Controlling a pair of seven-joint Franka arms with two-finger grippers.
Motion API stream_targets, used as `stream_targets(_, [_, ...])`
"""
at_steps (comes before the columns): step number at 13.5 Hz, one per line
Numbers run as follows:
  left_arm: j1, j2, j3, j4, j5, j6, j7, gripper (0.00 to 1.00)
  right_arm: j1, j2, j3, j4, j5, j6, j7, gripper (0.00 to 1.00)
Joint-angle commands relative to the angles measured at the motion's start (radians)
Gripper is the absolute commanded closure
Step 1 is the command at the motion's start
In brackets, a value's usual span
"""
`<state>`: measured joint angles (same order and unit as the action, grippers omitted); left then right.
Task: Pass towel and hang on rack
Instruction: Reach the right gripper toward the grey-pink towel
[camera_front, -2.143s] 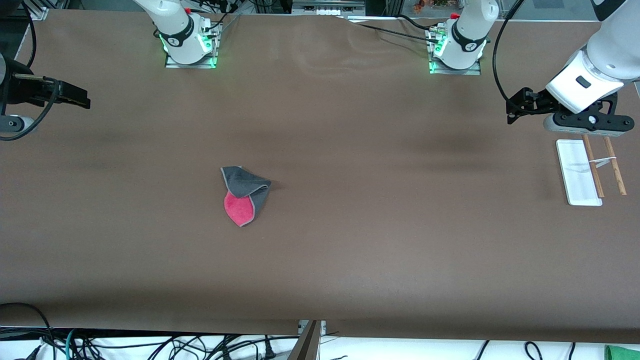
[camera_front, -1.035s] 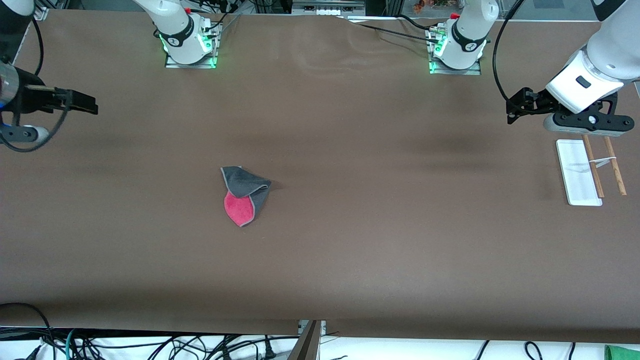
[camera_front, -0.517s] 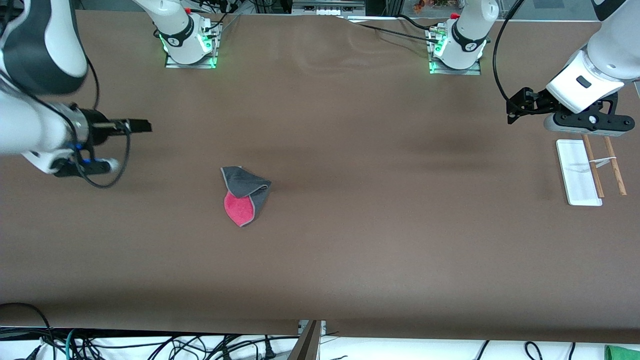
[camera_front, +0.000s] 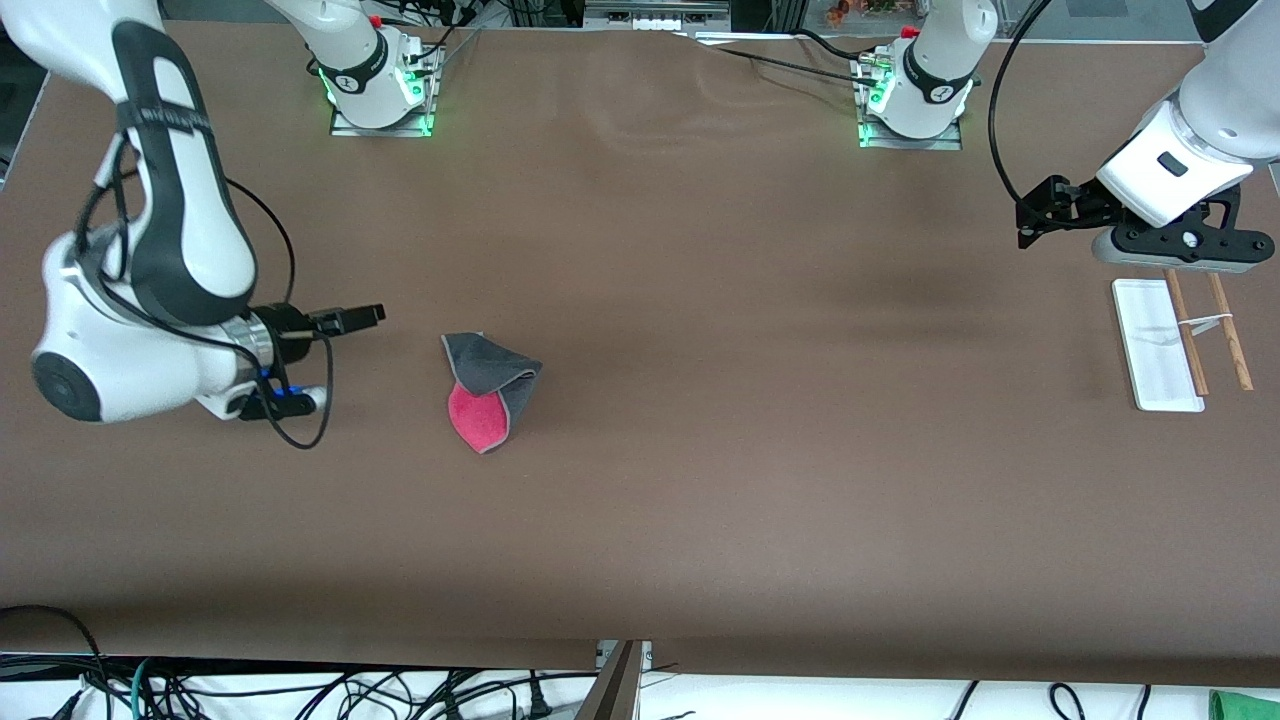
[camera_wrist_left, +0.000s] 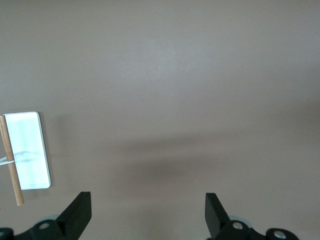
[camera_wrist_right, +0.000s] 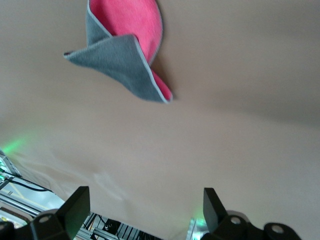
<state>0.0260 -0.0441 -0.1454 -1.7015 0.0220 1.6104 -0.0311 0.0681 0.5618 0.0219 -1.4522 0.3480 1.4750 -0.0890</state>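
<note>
1. We saw the towel (camera_front: 488, 390) lying on the brown table (camera_front: 700, 480), folded over itself so that a dark grey flap covered part of the pinkish-red side; the right wrist view showed the same fold (camera_wrist_right: 125, 52) with its thin light edging.
2. We found the right gripper (camera_front: 355, 318) in the air over bare table just beside the towel, toward the right arm's end, touching nothing. Its jaws were spread wide and held nothing.
3. We saw the rack (camera_front: 1180, 340) near the left arm's end of the table, well apart from the towel: a white tray-like base with two thin wooden rods alongside, joined by a white crosspiece. The left wrist view showed its base (camera_wrist_left: 29, 150) with one rod at its edge.
4. We saw the left gripper (camera_front: 1030, 215) waiting in the air over the table near the rack, its jaws spread apart and empty.
</note>
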Motion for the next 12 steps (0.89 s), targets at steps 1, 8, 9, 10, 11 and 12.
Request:
stream_targets(1, [0.005,0.009,-0.006,0.029,-0.004,-0.023,-0.006,0.0,-0.002,0.061,0.004,0.007,0.063,0.065,-0.076,0.0])
stream_targets(8, [0.005,0.01,-0.002,0.029,-0.004,-0.021,-0.003,0.0,-0.007,0.196,0.064,0.006,0.178,0.199,-0.239,0.0])
stream_targets(9, [0.005,0.009,-0.003,0.029,-0.004,-0.021,-0.004,0.0,-0.008,0.21,0.064,0.006,0.198,0.208,-0.268,0.0])
stream_targets(10, [0.005,0.009,-0.008,0.029,-0.004,-0.021,-0.006,0.0,-0.008,0.219,0.064,0.006,0.203,0.226,-0.293,0.0])
stream_targets(11, [0.005,0.01,-0.013,0.029,-0.004,-0.02,-0.006,0.0,-0.007,0.234,0.064,0.006,0.204,0.24,-0.304,0.0])
stream_targets(12, [0.003,0.009,-0.014,0.029,-0.004,-0.02,-0.007,0.0,-0.007,0.246,0.067,0.004,0.215,0.252,-0.305,0.0])
